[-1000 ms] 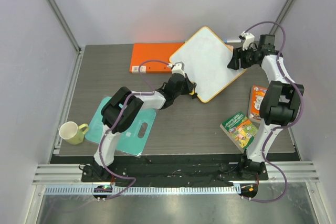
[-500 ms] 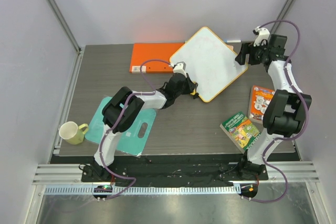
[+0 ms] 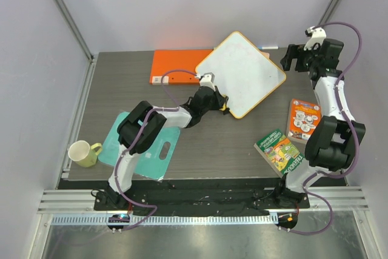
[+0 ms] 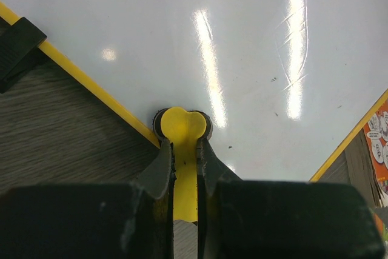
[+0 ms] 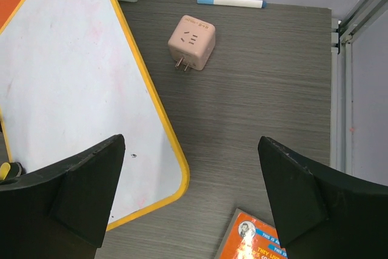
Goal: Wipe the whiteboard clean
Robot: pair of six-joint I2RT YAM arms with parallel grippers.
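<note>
I have the left tool (image 3: 222, 105) clamped shut on a thin yellow lobed piece (image 4: 182, 127), which is pressed against the near edge of the white rectangular whiteboard with the thin yellow-orange rim (image 3: 242, 74). In the left wrist view the piece's rounded tip lies on the white surface just inside the rim, with both fingers (image 4: 162, 161) tight against its sides.

The whiteboard sits at the back of the dark grey wood-grain tabletop (image 3: 200, 150), right of centre and turned corner-on like a diamond. Its left corner overlaps the flat orange folder (image 3: 173, 65). I see no dark writing on it, only a few small specks and a faint pinkish smear in the right wrist view. One small black clip sits over the rim.

My right tool (image 3: 290, 60) is raised off to the right of the board's right corner, jaws spread wide with nothing between them. Below it I see a pale pink cube plug adapter (image 5: 191, 42) and a white marker with a blue cap (image 5: 230, 1) near the back edge.

An orange booklet (image 3: 302, 118) and a green booklet (image 3: 277, 150) lie on the right. A teal cutting board (image 3: 145, 144) and a pale yellow mug (image 3: 83, 153) lie on the left.
</note>
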